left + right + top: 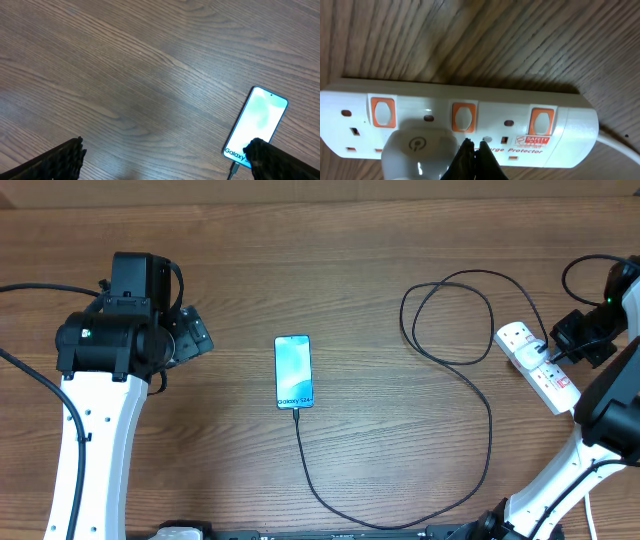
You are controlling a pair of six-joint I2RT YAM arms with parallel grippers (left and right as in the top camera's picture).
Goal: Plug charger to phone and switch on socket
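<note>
**Overhead view.** A Samsung Galaxy S24+ phone [293, 372] lies flat and face up near the middle of the wooden table [300, 240], its screen lit pale blue-teal. The black charger cable [488, 442] meets the phone's lower short edge. From there it runs toward the near edge of the table, curves right and up, forms a loose loop, and ends at the white power strip [555, 385] at the far right. The strip lies at a slant, well apart from the phone.

**Left wrist view.** The left gripper [165, 150] hovers over bare wood to the left of the phone. Its two ribbed black fingers [60, 160] stand wide apart at the lower corners of the frame, with nothing between them. The cable's small plug [234, 170] sits at the phone's bottom edge. Whether it is fully seated cannot be told.

**Right wrist view.** The right gripper [472, 146] is over the power strip, fingers [487, 167] pressed together into a single point and holding nothing. The point lies just below the middle switch [463, 116], one of three orange-red rocker switches. Contact with the strip cannot be told. A white adapter [420, 150] occupies the outlet just left of the fingertips. The strip's thick white cord [620, 150] leaves its right end.
</note>
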